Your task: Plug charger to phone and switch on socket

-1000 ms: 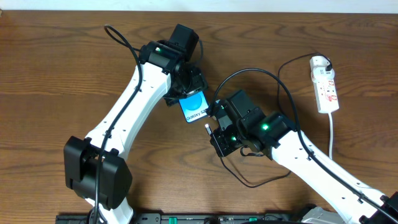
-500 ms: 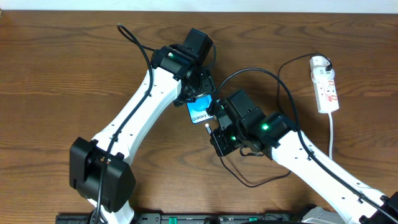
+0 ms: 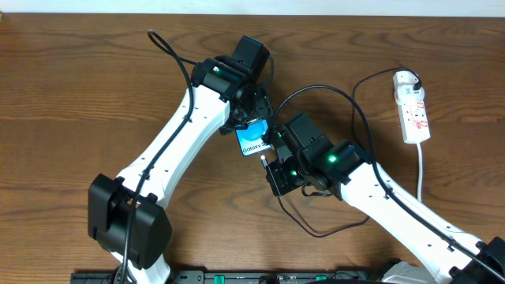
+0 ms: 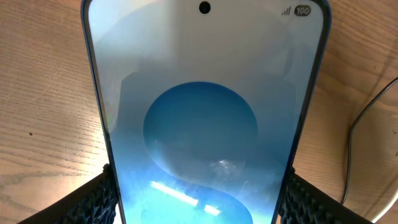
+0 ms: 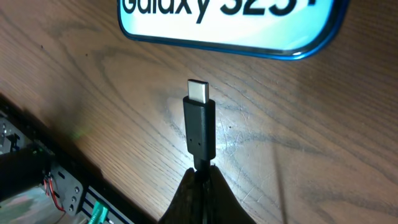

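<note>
The phone (image 3: 254, 141), blue-and-cyan screen with white "Galaxy" text, is held above the table, clamped at its sides by my left gripper (image 3: 249, 118). It fills the left wrist view (image 4: 202, 112), between the black finger pads. My right gripper (image 3: 272, 168) is shut on the charger's black cable just behind its small plug (image 5: 200, 121). The plug tip points at the phone's bottom edge (image 5: 230, 31), with a short gap. The black charger cable (image 3: 359, 118) loops back to the white power strip socket (image 3: 413, 110) at the far right.
The socket's white cord (image 3: 420, 170) runs toward the front right. A loop of black cable (image 3: 323, 229) lies under my right arm. A black rail with green parts (image 3: 237, 277) runs along the table's front edge.
My left gripper moved the phone to the right, closer to the plug, then held still. My right gripper edged slightly toward the phone with the plug.
</note>
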You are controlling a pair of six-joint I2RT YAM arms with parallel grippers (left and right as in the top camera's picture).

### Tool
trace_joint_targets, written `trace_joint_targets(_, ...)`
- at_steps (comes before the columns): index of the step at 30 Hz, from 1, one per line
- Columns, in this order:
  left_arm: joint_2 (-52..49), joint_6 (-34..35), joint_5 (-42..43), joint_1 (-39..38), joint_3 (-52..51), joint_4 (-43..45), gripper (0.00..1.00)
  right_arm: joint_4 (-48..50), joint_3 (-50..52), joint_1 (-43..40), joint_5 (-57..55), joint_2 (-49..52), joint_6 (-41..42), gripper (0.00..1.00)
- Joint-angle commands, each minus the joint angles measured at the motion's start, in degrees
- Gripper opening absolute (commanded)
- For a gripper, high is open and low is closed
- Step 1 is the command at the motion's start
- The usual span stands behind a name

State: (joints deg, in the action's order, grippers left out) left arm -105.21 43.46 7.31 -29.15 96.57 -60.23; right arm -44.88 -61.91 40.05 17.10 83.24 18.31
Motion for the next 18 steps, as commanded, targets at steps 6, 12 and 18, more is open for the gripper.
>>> trace_joint_targets(6, 1.5, 0.3, -0.9, 0.1, 1.2, -0.4, 0.64, 0.5, -1.1, 0.5, 0.3, 0.2, 1.9, 0.01)
trace_joint_targets(12, 1.5, 0.3, -0.7, 0.1, 1.2, -0.4, 0.64, 1.6, -1.1, 0.5, 0.4, 0.2, 2.1, 0.02)
trace_joint_targets(18, 1.5, 0.3, -0.3, 0.1, 1.2, -0.4, 0.64, 1.8, -1.1, 0.5, 0.4, 0.2, 2.5, 0.02)
